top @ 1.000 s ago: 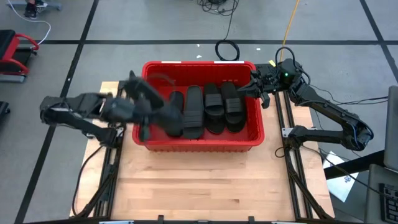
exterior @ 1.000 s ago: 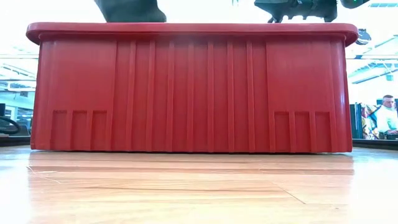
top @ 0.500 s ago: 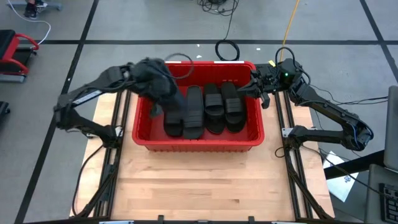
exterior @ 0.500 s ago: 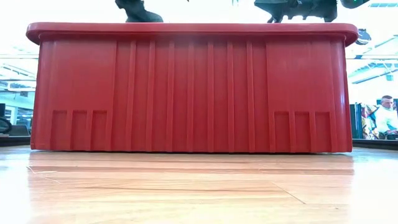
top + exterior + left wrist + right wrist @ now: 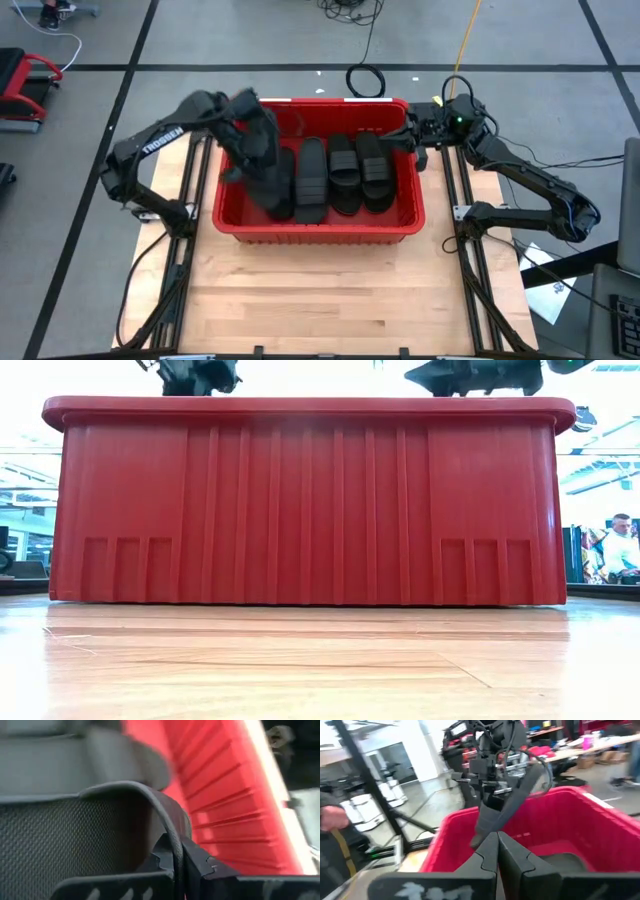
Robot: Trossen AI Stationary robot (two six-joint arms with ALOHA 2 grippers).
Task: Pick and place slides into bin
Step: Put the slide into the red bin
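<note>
Left gripper [image 5: 262, 160], fingers clenched on wide-band slide [image 5: 268, 185], hangs it over bin [image 5: 320, 232] left side for drop. Right gripper [image 5: 400, 140] clenched empty, parked at upper-right rim.

text: "TROSSEN" is being shown in white capitals | carrier: dark link of the left arm [image 5: 160, 143], printed lengthwise along it | view: high view | other readable text: none is being shown on the bin, the slides, the table or in the room behind
</note>
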